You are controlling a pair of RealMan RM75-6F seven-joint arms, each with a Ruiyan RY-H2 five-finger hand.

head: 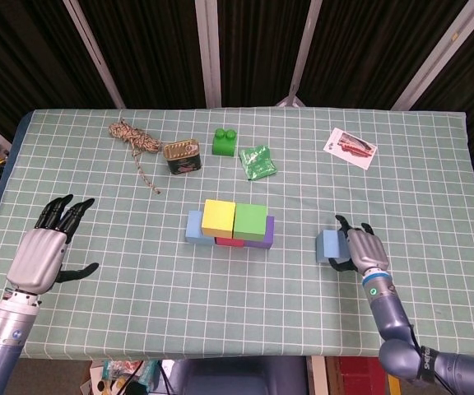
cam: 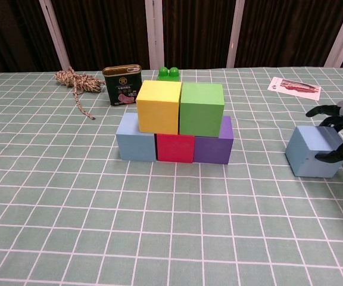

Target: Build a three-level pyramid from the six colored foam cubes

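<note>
Head view. Five cubes are already placed: a base row with the yellow cube (head: 219, 216) and green cube (head: 251, 220) on top. You are on the last step, taking the loose blue cube (head: 330, 246), which rests on the surface well right of the stack. Your right hand (head: 364, 250) touches the cube's right side; whether the fingers have closed on it cannot be told. Your left hand (head: 41, 251), far left of the stack, holds nothing, fingers spread.

Chest view. The blue cube (cam: 314, 151) sits on the surface right of the purple cube (cam: 214, 146). The right hand's fingers (cam: 329, 114) curl over its top right edge, thumb low against its side. Next, judge: firm grip, lift, centre it over the yellow–green seam.
</note>
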